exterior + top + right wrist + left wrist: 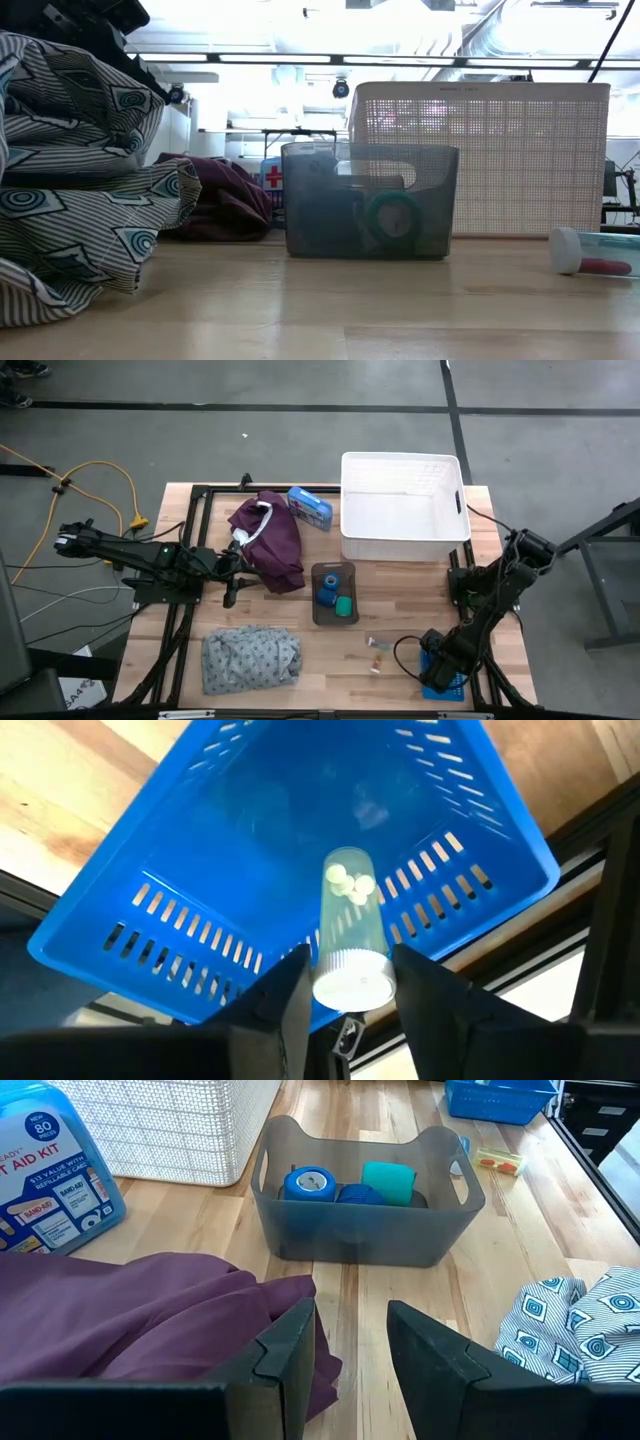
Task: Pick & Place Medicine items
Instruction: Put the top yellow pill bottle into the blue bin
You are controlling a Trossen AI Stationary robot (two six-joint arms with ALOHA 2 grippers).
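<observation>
So the right gripper (345,990) is down over the small blue basket (200,870) at the near right corner of the worktop (400,590), with its fingers opening around a clear vial (350,935) that has a white cap and a few pale pills inside. The left gripper (350,1350) sits over at the left side, hovering just above the edge of the maroon garment (150,1320), fingers parted a little and holding nothing. In the middle of the worktop there's a grey translucent bin (365,1230) with the blue rolls (310,1183) and a green roll (388,1182) already in it. A couple of tiny pieces (377,650) are lying loose on the wood between that bin and the blue basket. Behind the bin is a big white basket (405,510), with a blue first aid kit box (310,507) beside it, next to the garment. The grey patterned cloth (250,658) is bunched up at the near left.
</observation>
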